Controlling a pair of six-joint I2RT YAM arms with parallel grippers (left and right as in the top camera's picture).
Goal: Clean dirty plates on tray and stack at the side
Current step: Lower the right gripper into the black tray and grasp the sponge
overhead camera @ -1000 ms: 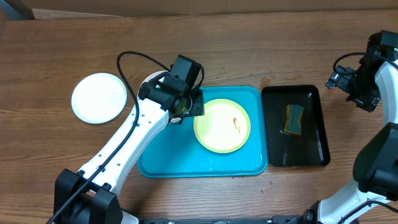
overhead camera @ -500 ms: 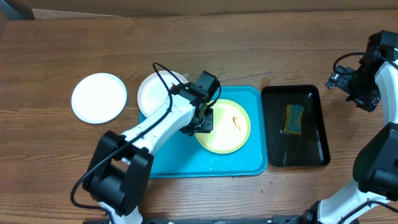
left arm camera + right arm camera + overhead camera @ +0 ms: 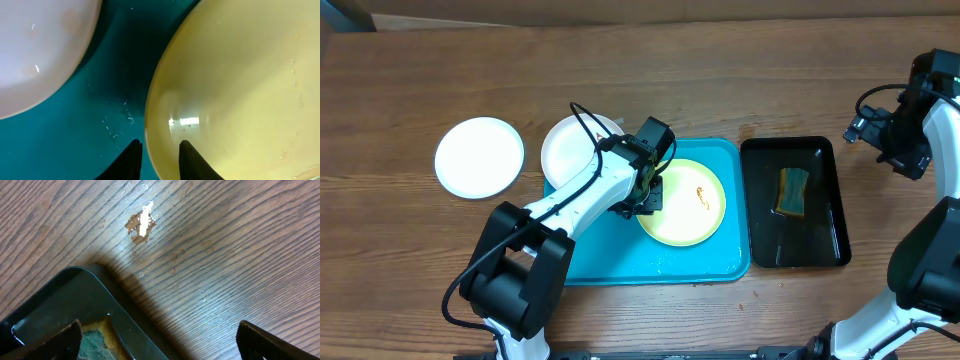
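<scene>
First plate, at the left gripper: pale yellow, orange-red smear noted. Second plate, beside it: white. Third plate, well apart: white. Tray beneath: turquoise. Table: brown wood-grain.

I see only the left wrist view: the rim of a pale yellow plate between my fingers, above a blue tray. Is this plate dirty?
Observer: Yes. The overhead view shows a small orange smear on the yellow plate, a little right of its middle.
Operator: Where is something to wipe it with?
Observer: A sponge lies in the black tray, just right of the blue tray.
Operator: Is the right gripper holding that sponge?
Observer: No. The right gripper is open and empty, over the wooden table at a corner of the black tray.
</scene>
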